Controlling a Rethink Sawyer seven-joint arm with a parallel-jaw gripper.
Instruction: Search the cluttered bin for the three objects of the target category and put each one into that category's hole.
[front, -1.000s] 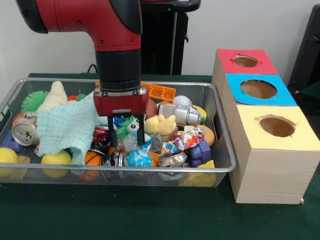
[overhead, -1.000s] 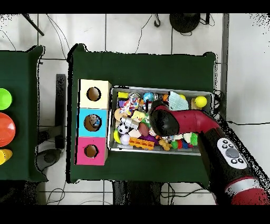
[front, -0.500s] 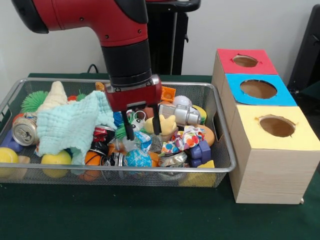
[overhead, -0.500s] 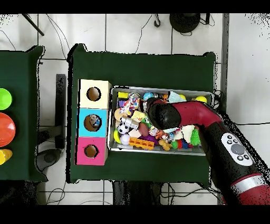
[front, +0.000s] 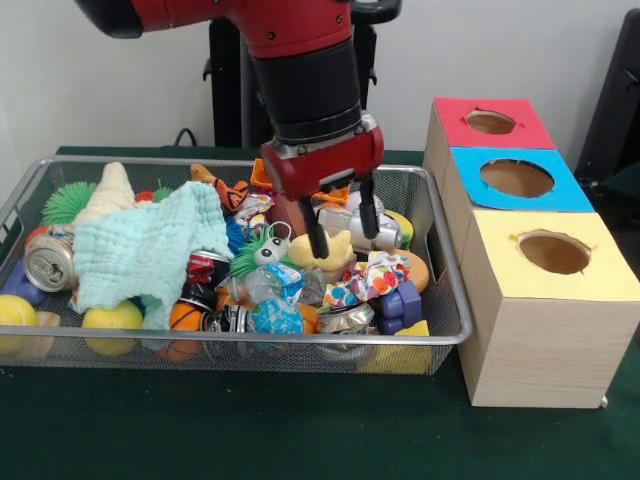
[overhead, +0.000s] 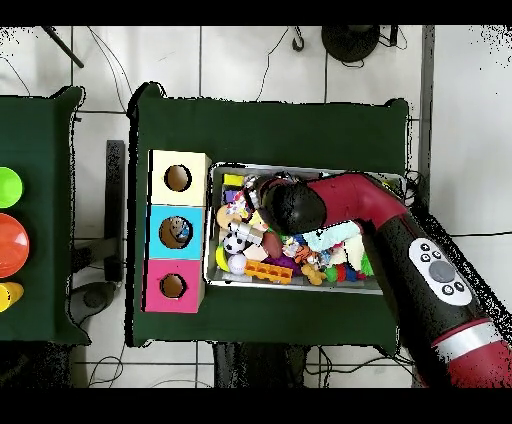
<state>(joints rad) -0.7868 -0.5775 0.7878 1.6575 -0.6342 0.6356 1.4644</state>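
Note:
The bin (front: 300, 343) is a silver wire-mesh basket full of mixed toys; it also shows in the overhead view (overhead: 300, 289). The hole (front: 517, 178) is the round cut-out in the blue panel on the middle wooden box. From above, the hole (overhead: 175, 232) shows something colourful inside. My gripper (front: 343, 228) is open and empty. It hangs tilted just above a yellow plush toy (front: 325, 252) and a silver toy robot (front: 375, 232) in the bin's right half. In the overhead view the dark wrist hides the gripper's fingers.
The red-framed hole (front: 490, 122) is behind the blue one and the yellow-framed hole (front: 553, 252) in front. The bin also holds a mint cloth (front: 140, 250), a crushed can (front: 48, 262), yellow balls (front: 112, 316), a green spiky ball (front: 68, 200) and a purple brick (front: 400, 303).
My gripper has moved right in the front view, towards the boxes, and risen a little. It has tilted and stayed open and empty. The toys have not visibly shifted.

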